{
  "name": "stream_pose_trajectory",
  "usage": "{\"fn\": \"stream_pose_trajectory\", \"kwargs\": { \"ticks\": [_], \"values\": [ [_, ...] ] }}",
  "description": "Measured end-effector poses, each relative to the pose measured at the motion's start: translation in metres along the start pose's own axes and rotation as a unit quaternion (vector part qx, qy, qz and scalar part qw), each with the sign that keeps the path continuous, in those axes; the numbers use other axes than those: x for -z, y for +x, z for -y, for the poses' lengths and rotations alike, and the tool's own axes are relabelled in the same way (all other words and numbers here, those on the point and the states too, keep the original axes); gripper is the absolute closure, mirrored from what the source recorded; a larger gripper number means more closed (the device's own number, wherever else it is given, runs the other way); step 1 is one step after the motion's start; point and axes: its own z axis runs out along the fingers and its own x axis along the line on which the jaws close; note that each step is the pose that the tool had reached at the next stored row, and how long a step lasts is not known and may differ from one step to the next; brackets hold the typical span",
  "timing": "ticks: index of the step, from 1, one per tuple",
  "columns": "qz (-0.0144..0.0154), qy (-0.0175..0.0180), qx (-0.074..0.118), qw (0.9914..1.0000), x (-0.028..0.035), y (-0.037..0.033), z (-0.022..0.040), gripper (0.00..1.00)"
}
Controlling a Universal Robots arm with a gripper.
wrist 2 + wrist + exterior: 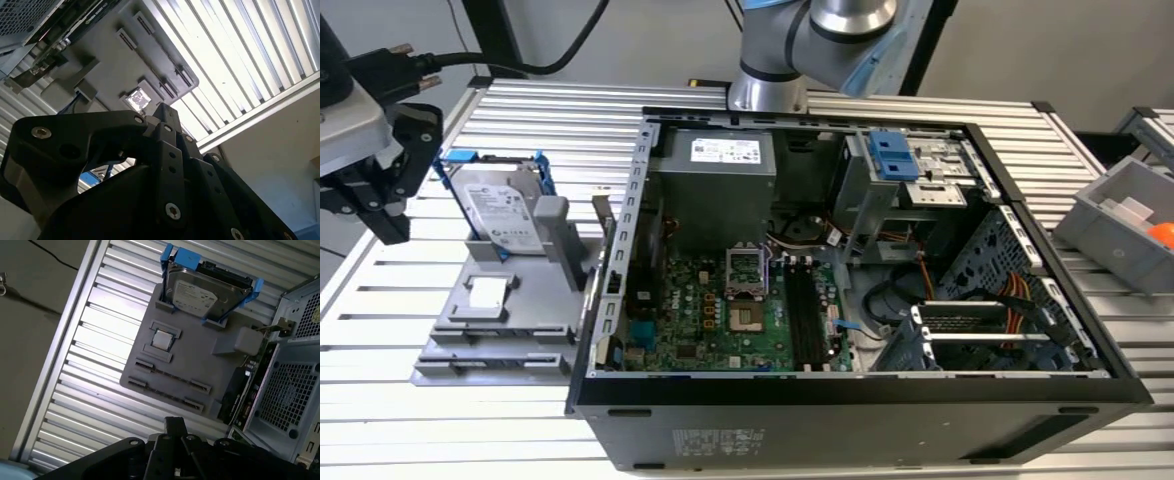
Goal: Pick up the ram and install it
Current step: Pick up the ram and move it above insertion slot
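Observation:
The ram [603, 235] is a thin circuit-board stick standing on its edge in a long slotted holder on the grey fixture [507, 320]. It shows in the first wrist view as a narrow strip with dark chips, the ram [247, 376], and in the second wrist view as the ram [82, 22]. My gripper [380, 185] hangs above the table at the exterior view's far left, beyond the fixture and apart from the ram. Its black body appears close up in both wrist views [175, 455] [150, 175]. The green motherboard [720, 310] lies inside the case with dark memory slots [803, 315].
A grey hard drive with blue rails [500, 205] leans in the fixture, and a small chip [161, 339] sits in a recess of it. A grey bin [1127, 225] holding an orange item stands at the exterior view's right. The arm's base [767, 85] rises behind the case.

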Motion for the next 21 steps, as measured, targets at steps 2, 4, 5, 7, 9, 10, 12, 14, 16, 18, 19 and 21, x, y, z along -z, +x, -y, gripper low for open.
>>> {"fn": "stream_pose_trajectory", "kwargs": {
  "ticks": [2, 4, 5, 7, 9, 10, 12, 14, 16, 18, 19, 21],
  "values": [
    [0.0, 0.0, 0.0, 1.0, 0.0, 0.0, 0.0, 1.0],
    [0.0, 0.0, 0.001, 1.0, 0.0, 0.0, 0.0, 1.0],
    [0.0002, 0.0, 0.003, 1.0, 0.0, 0.0, 0.0, 1.0],
    [0.0002, 0.0001, 0.007, 0.99998, 0.0, 0.0, 0.0, 1.0],
    [-0.0005, 0.0, 0.02, 0.99979, 0.0, 0.0, 0.0, 1.0],
    [-0.0009, -0.0001, 0.029, 0.99957, 0.0, 0.0, -0.0001, 1.0],
    [-0.0016, -0.0002, 0.046, 0.99894, 0.0, 0.0, 0.0, 1.0],
    [-0.0023, -0.0003, 0.061, 0.99815, 0.0, 0.0, 0.0, 1.0],
    [-0.0026, -0.0003, 0.068, 0.99771, 0.0, 0.0, 0.0, 1.0],
    [-0.0029, -0.0004, 0.072, 0.99742, 0.0, 0.0, 0.0, 1.0],
    [-0.003, -0.0004, 0.075, 0.99717, 0.0, 0.0, 0.0, 1.0],
    [-0.0034, -0.0004, 0.083, 0.99654, 0.0, 0.0, 0.0, 1.0]
  ]
}}
